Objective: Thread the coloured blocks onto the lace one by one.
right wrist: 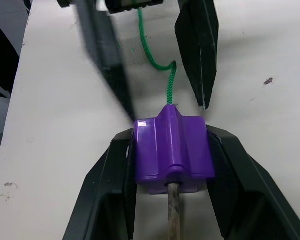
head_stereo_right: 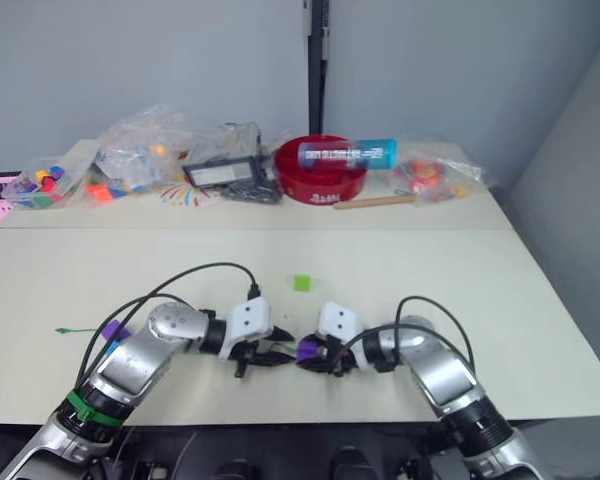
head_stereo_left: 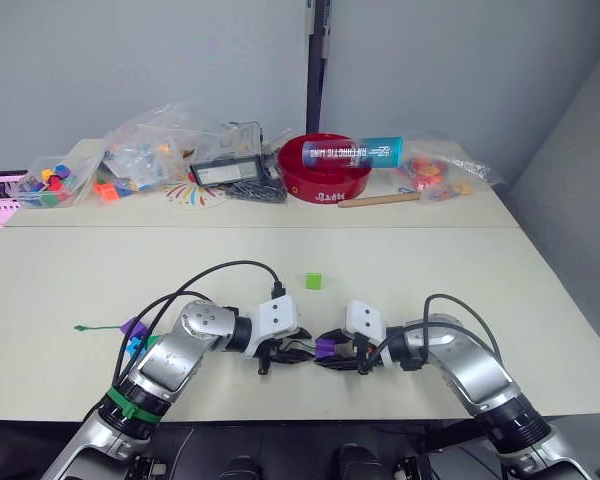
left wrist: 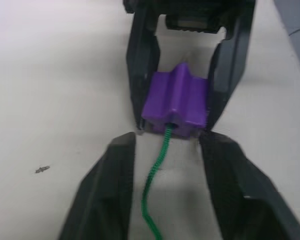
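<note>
Purple plastic sits clamped between the two fingers of the right claw: a purple cube held low over the pale table, near its front edge. The green lace enters the cube's far face, and its pale stiff tip pokes out of the near face toward the right wrist. The left claw faces the right one, just beside it, its fingers spread apart with the lace running loosely between them, gripping nothing. A light green cube lies alone on the table just behind the claws. Another purple cube rests beside the left arm.
</note>
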Motion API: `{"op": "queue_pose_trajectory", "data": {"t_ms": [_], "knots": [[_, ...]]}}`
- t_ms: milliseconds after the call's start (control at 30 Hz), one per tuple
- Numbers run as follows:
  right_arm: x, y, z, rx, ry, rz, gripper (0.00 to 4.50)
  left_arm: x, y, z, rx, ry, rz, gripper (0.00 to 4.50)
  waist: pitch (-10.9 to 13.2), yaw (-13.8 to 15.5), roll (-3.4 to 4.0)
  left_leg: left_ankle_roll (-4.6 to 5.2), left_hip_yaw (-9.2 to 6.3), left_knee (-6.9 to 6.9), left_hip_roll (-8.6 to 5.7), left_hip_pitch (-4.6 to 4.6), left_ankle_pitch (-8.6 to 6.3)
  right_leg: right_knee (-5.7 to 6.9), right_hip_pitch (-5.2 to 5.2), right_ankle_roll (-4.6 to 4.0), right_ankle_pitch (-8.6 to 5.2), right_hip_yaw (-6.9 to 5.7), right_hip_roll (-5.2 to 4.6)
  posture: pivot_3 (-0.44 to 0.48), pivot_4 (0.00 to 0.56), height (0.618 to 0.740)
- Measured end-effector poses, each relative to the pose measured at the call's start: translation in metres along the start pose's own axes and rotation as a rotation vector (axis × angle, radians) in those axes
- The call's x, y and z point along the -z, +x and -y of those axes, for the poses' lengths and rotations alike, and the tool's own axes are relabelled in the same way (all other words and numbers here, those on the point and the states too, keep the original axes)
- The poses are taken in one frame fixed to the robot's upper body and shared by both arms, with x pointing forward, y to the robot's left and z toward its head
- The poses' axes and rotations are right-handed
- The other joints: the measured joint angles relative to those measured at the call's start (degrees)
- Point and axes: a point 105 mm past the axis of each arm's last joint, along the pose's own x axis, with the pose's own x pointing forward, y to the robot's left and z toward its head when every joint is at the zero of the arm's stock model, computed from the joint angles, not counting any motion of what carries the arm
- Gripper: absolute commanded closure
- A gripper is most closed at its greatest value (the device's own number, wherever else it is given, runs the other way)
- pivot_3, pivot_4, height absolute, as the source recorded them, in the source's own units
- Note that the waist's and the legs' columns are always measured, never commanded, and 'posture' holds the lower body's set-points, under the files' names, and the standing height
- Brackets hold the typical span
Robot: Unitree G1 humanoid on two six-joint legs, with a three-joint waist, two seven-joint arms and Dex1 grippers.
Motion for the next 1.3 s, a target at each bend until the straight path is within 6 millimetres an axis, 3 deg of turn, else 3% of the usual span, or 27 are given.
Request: {"op": "queue_pose_trajectory", "data": {"t_ms": [133,167,300,467,667,800,900,1000,1033,1067,1300], "knots": [[0.001,-0.001,-0.001,-0.012,0.03,0.002,0.36,-0.004,-0.001,0.002,0.011,0.016,0.003,0.01,0.0,-0.02,0.0,0.0,0.0,0.0,0.0,-0.01,0.0,0.0,-0.01,0.0,0.0,0.0,0.0,0.0,0.15,0.731],[0.0,-0.003,-0.001,-0.012,0.039,0.004,0.08,-0.004,-0.001,0.001,0.012,0.018,0.003,0.0,0.0,0.0,0.0,0.0,0.0,0.0,0.0,-0.02,0.0,0.0,-0.01,0.0,0.0,0.0,0.0,0.0,0.15,0.731],[-0.001,-0.023,0.001,0.021,0.041,-0.003,0.03,-0.01,0.002,-0.001,0.016,0.043,0.015,0.0,0.0,0.21,0.0,0.0,0.0,0.0,-0.02,-0.04,0.0,-0.04,0.0,0.01,0.0,0.0,-0.02,0.0,0.15,0.731],[0.013,-0.047,-0.004,0.07,0.073,-0.046,0.03,-0.008,0.019,-0.003,0.042,0.067,0.01,0.0,0.0,0.66,0.0,0.0,0.0,0.0,-0.06,-0.06,0.0,-0.07,0.01,0.01,0.0,0.0,-0.03,0.0,0.15,0.731],[0.023,-0.048,-0.008,0.113,0.105,-0.056,0.03,-0.001,0.036,-0.002,0.079,0.077,0.008,0.0,0.0,0.03,0.0,0.0,0.0,0.01,-0.05,-0.03,0.0,-0.01,0.01,0.01,0.0,0.02,-0.01,0.0,0.15,0.731],[0.023,-0.045,-0.007,0.138,0.101,-0.043,0.0,-0.002,0.038,-0.003,0.086,0.088,0.008,1.1,0.0,0.05,0.01,0.0,0.0,0.02,-0.06,-0.03,0.0,-0.02,0.01,0.01,0.0,0.02,-0.02,0.0,0.15,0.731],[0.023,-0.044,-0.007,0.147,0.094,-0.042,0.0,-0.002,0.038,-0.004,0.086,0.095,0.007,2.31,-0.01,0.06,0.01,0.0,-0.01,0.02,-0.06,-0.03,0.0,-0.02,0.02,0.01,0.0,0.02,-0.02,0.0,0.15,0.731],[0.023,-0.044,-0.008,0.145,0.088,-0.042,0.0,-0.002,0.037,-0.004,0.089,0.098,0.007,3.1,0.0,0.05,0.01,0.0,-0.01,0.02,-0.06,-0.02,0.0,-0.02,0.03,0.01,0.0,0.02,-0.02,0.0,0.15,0.731],[0.023,-0.043,-0.008,0.144,0.087,-0.042,0.0,-0.002,0.037,-0.004,0.09,0.099,0.006,3.11,0.0,0.04,0.01,0.0,-0.01,0.02,-0.06,-0.02,0.0,-0.01,0.02,0.01,0.0,0.02,-0.02,0.0,0.15,0.731],[0.023,-0.043,-0.008,0.144,0.085,-0.041,0.54,-0.002,0.037,-0.004,0.091,0.099,0.006,3.11,-0.01,0.03,0.01,0.0,-0.01,0.02,-0.06,-0.02,0.0,-0.01,0.02,0.01,0.0,0.02,-0.02,0.0,0.15,0.731],[0.023,-0.041,-0.01,0.134,0.074,-0.04,2.85,-0.002,0.037,-0.004,0.096,0.099,0.005,3.11,0.0,0.06,0.01,0.0,-0.01,0.02,-0.06,-0.02,0.0,-0.02,0.02,0.02,0.0,0.01,-0.02,0.0,0.15,0.731]]}}
